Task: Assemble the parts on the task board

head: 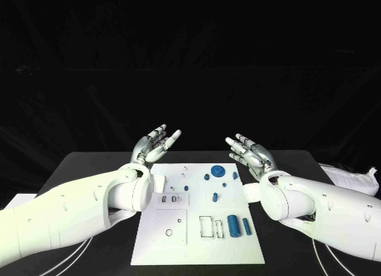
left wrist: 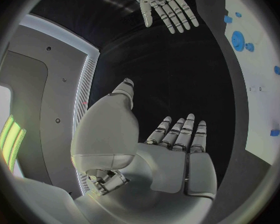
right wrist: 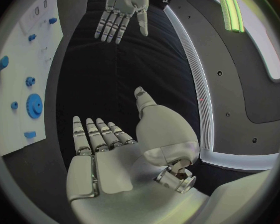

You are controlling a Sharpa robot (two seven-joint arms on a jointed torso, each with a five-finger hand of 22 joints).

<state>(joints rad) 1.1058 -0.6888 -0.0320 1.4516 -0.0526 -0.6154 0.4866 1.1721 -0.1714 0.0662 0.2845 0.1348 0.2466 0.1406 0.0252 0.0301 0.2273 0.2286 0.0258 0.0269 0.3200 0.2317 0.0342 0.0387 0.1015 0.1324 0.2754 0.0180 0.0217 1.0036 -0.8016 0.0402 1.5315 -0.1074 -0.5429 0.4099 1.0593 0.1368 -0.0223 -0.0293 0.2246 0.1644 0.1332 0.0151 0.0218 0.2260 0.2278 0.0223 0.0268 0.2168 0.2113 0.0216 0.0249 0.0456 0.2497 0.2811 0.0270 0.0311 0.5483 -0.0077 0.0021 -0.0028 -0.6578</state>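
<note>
The white task board [head: 199, 241] lies in the middle of the black table. Small blue parts sit on it: a large gear [head: 218, 169] at the far end, a thick cylinder [head: 233, 226] and a thinner pin [head: 246, 226] near the right edge, and a short peg [head: 214, 198]. My left hand [head: 154, 145] is raised above the board's far left corner, fingers straight and apart, holding nothing. My right hand [head: 249, 151] is raised above the far right corner, likewise spread and empty. In the left wrist view my left hand [left wrist: 171, 149] faces the right hand [left wrist: 165, 5]; the gear [left wrist: 238, 38] shows there too.
A crumpled white bag [head: 353, 177] lies at the table's right edge. A white sheet [head: 16, 199] pokes out at the left edge. White cables [head: 79, 253] run along the table near both arms. Bare black table flanks the board.
</note>
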